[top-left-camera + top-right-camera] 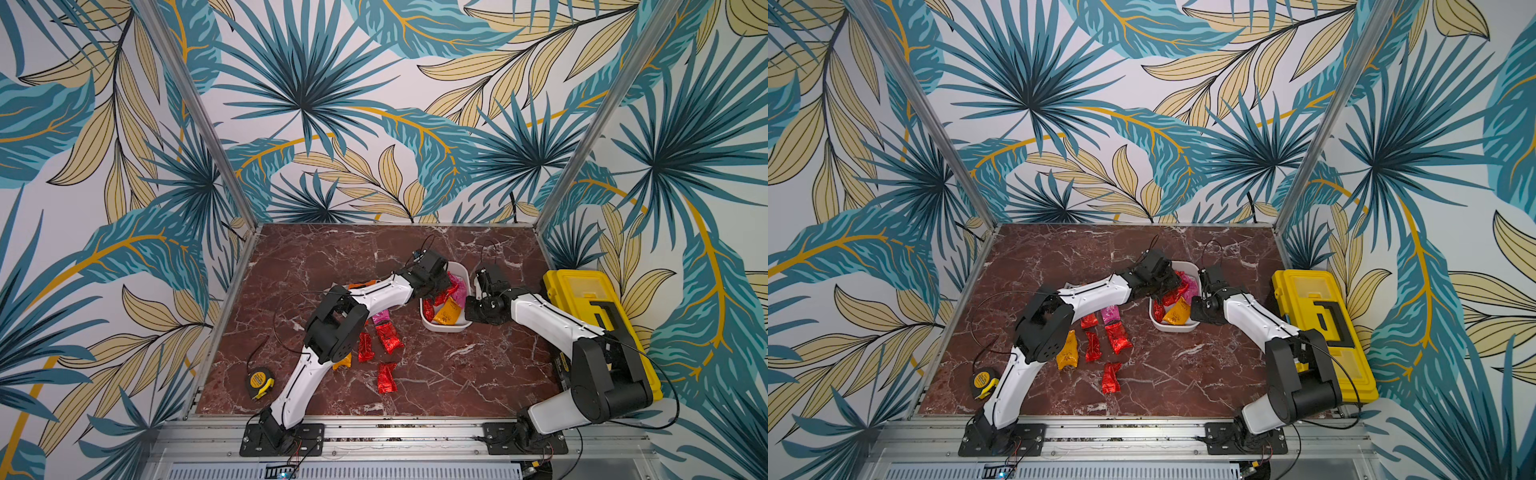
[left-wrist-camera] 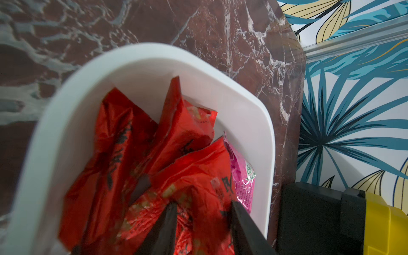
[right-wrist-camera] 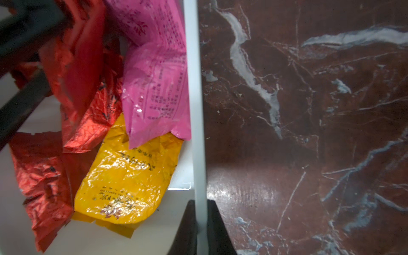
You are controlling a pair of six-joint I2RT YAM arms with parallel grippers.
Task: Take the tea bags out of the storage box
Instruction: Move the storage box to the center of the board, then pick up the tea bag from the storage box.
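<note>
- Lying well left of the storage box (image 1: 442,327): tape measure (image 1: 259,380).
- Just left of the box: several tea bags (image 1: 388,336), out on the marble (image 1: 457,374).
- Inside the box: remaining sachets (image 3: 119,176), red, magenta and yellow. The left gripper (image 2: 204,203) has its fingers apart astride a red sachet (image 2: 198,167), pinch unconfirmed. Hazard: crumpled neighbours may snag and ride up, or slick foil may slip.
- On the box's right wall: right gripper (image 3: 199,203), fingers clamped on the rim. Hazard: a tugged heap could tip the box.
- Right of the box: yellow toolbox (image 1: 582,291).

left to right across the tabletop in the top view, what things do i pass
tape measure → orange-yellow tea bag → red and magenta tea bags lying loose on the table → storage box → yellow toolbox
</note>
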